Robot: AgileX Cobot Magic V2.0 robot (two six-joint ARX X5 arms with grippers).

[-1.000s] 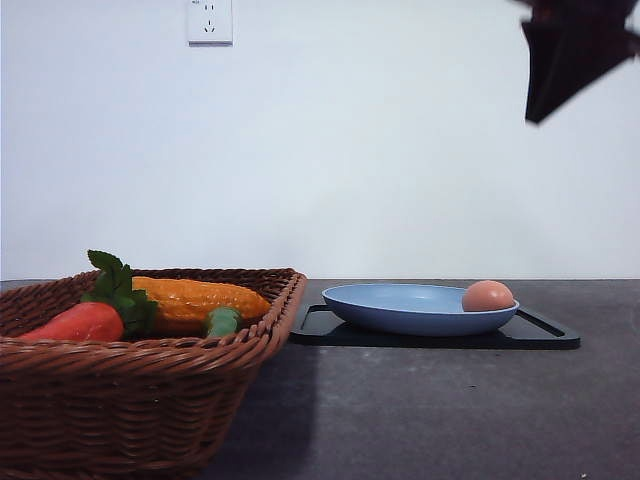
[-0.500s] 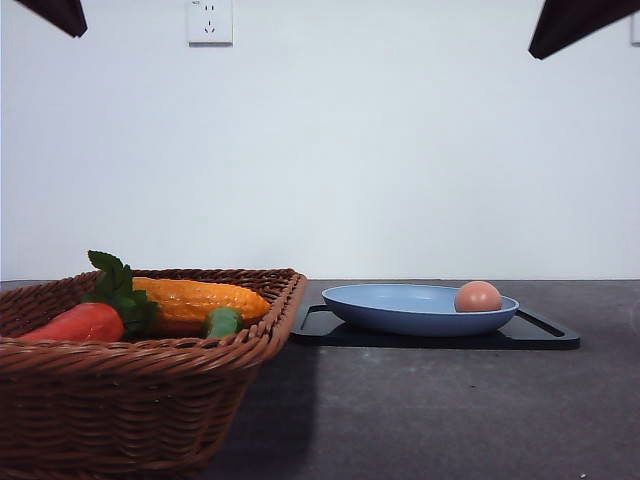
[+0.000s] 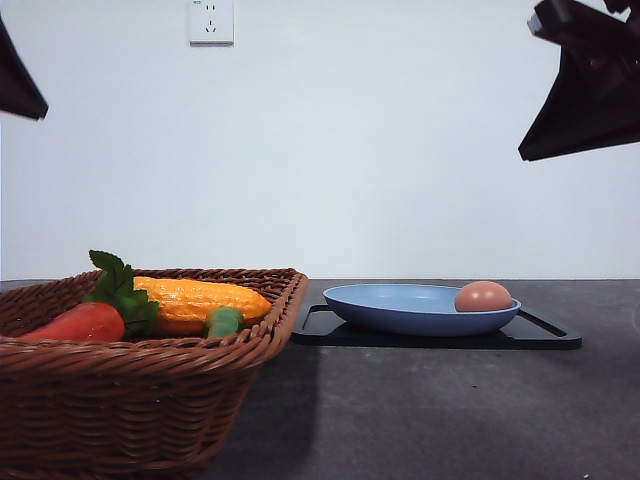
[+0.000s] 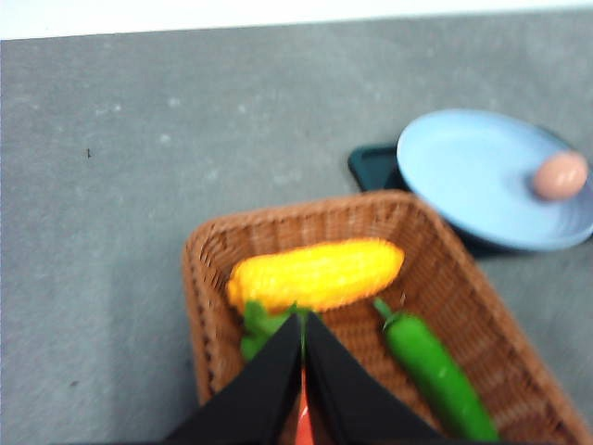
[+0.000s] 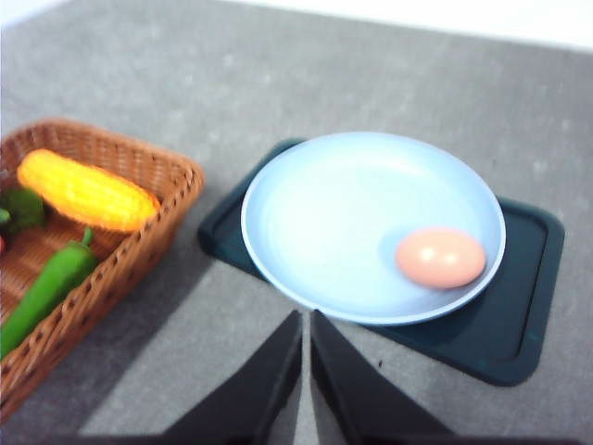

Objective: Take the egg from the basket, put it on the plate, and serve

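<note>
- While the egg [image 3: 483,296] is sitting in the plate [image 3: 400,310], the basket [image 3: 150,400] is holding just veggies
- Left gripper [image 4: 303,338] and right gripper [image 5: 305,345] jaws are both pinched together, gripping nothing

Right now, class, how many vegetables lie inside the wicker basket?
3: a yellow corn cob, a green pepper beside it, and a red-orange carrot with green leaves. Others may hide behind the left gripper.
</note>
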